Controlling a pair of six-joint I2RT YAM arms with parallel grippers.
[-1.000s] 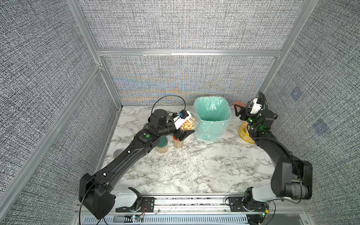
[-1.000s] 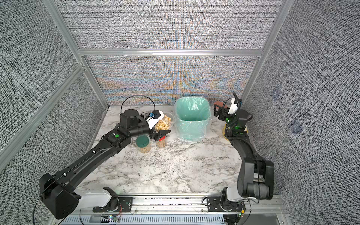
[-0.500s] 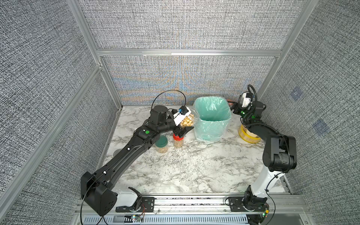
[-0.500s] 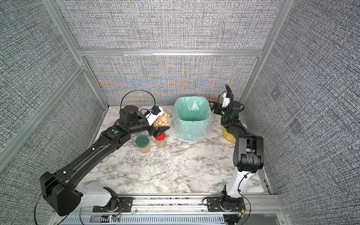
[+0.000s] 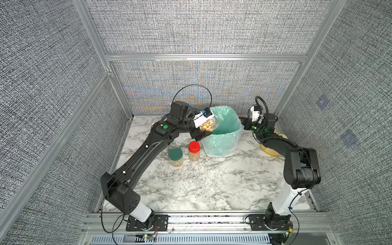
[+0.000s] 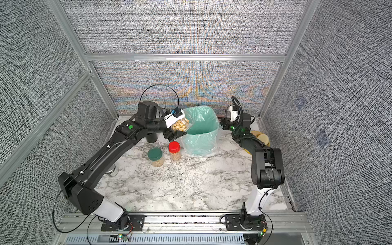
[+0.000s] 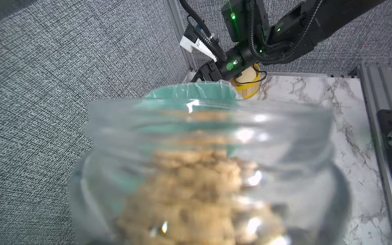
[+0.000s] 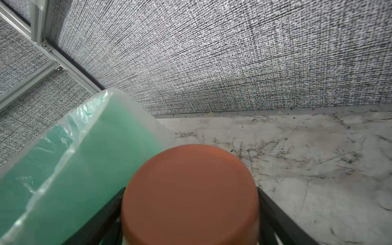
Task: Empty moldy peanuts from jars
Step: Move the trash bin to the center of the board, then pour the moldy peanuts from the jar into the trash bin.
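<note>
An open jar [image 6: 184, 122] of peanuts [image 6: 178, 126] is pinched by the left end effector [image 5: 204, 128], tilted at the bin's [image 5: 220, 144] rim. A terracotta lid [image 8: 188, 165] is clamped by the right end effector [image 8: 190, 191] beside the bin.

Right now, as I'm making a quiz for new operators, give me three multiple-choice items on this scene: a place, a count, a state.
1. Where is the open jar?
A. Tilted at the rim of the bin, in the left gripper
B. By the front rail
C. In a drawer

2. How many capped jars stand on the table?
A. One
B. Two
C. Four

3. The right gripper is:
A. Open, empty
B. Shut on the terracotta lid
C. Shut on a spoon

1 A: seen in both top views.
2 B: red-lidded jar, green-lidded jar.
3 B: lid between its jaws.
</note>
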